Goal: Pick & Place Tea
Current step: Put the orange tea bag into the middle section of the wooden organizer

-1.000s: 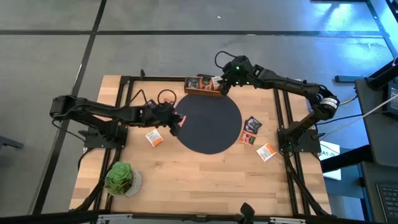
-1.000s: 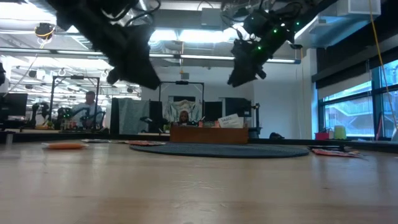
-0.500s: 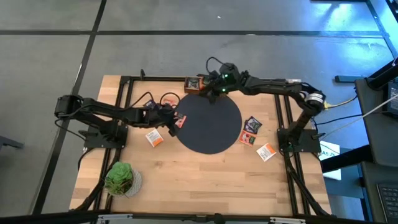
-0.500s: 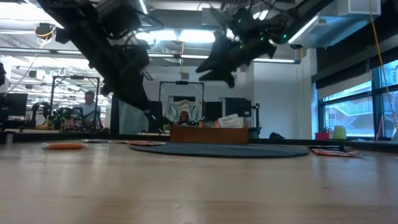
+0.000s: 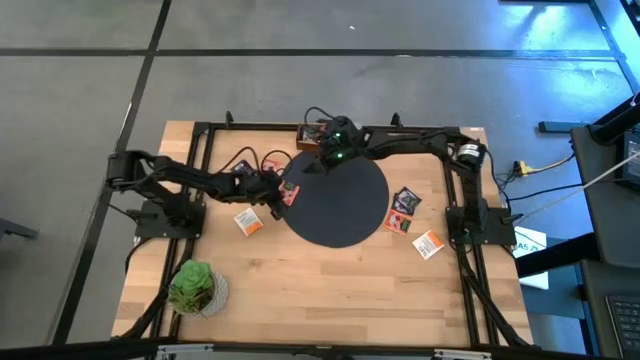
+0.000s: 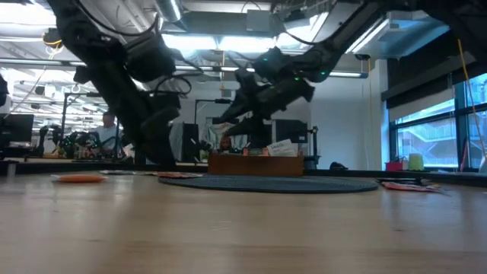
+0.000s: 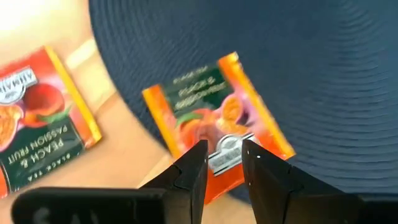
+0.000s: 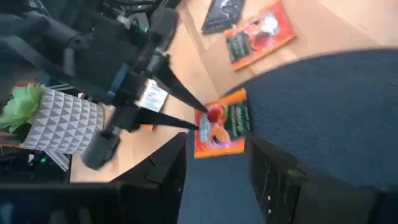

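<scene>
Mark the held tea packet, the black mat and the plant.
Held tea packet (image 7: 217, 118): left wrist view, its printed face.
Black mat (image 5: 345, 215): high view, bare middle.
Plant (image 5: 191, 285): high view, green leaves.
</scene>
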